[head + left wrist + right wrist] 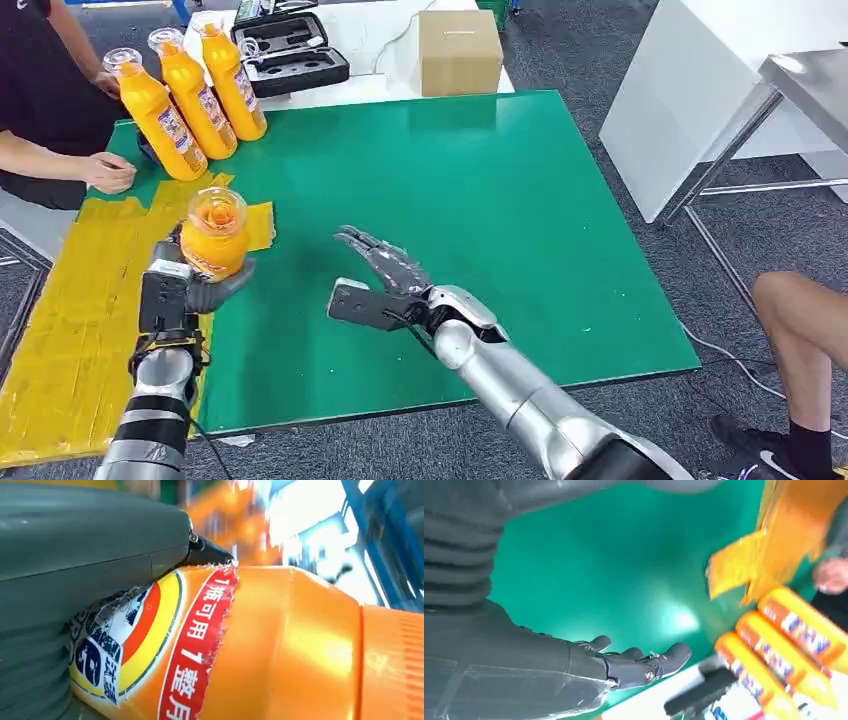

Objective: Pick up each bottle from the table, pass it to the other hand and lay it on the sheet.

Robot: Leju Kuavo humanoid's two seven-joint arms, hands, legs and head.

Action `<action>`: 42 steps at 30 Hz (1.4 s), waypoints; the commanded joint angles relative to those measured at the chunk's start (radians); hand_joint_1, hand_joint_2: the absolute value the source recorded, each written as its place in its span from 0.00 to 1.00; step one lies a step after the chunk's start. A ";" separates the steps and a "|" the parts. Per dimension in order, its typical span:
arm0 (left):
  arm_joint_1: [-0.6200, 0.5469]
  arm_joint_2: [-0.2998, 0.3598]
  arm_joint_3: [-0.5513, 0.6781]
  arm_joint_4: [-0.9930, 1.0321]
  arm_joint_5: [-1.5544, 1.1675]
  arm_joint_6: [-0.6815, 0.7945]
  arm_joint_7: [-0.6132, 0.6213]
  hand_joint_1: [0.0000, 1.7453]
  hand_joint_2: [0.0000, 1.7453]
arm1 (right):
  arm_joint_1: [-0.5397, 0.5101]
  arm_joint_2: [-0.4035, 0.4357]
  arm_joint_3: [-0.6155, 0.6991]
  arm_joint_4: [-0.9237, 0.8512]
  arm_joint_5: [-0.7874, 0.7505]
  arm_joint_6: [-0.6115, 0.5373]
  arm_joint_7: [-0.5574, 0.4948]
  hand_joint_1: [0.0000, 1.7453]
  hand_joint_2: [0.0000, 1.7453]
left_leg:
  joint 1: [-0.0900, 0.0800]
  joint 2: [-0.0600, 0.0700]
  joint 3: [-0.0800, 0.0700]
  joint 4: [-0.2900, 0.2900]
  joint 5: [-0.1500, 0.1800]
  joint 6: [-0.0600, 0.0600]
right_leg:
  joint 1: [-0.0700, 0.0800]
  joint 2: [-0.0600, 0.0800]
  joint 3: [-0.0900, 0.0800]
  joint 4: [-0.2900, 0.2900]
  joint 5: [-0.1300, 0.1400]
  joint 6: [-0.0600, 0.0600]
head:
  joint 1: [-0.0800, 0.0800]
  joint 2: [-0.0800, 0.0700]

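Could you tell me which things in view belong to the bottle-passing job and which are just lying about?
Job in hand:
held orange bottle in the left hand
right hand, open
three standing orange bottles
yellow sheet
green table

Lying about:
cardboard box
black case
person's hand

bottle [280,645] label reads 瓶可用1整月

orange bottle [213,235], green table [480,190], yellow sheet [80,300]
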 commanded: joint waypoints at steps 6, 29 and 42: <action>-0.014 0.106 0.230 0.258 -0.927 0.291 0.265 1.00 1.00 | 0.034 -0.153 -0.070 -0.190 -0.030 0.030 -0.029 0.00 0.00 | -0.001 -0.001 0.005 -0.001 -0.002 0.000 | -0.001 -0.001 0.006 -0.001 -0.003 -0.001 | 0.000 0.000; 0.014 0.116 0.094 0.386 -0.635 0.004 0.037 0.00 0.00 | 0.037 -0.151 -0.081 -0.170 -0.003 0.049 -0.016 0.00 0.00 | 0.000 -0.007 0.015 0.000 -0.005 -0.001 | 0.000 -0.004 0.018 0.000 -0.007 -0.003 | 0.000 0.000; 0.049 0.104 0.073 0.300 -0.531 0.025 -0.019 0.00 0.00 | 0.044 -0.154 -0.090 -0.169 0.005 0.049 -0.022 0.00 0.00 | -0.001 -0.007 0.013 -0.001 -0.002 -0.001 | -0.001 -0.005 0.015 0.000 -0.004 -0.002 | 0.000 0.000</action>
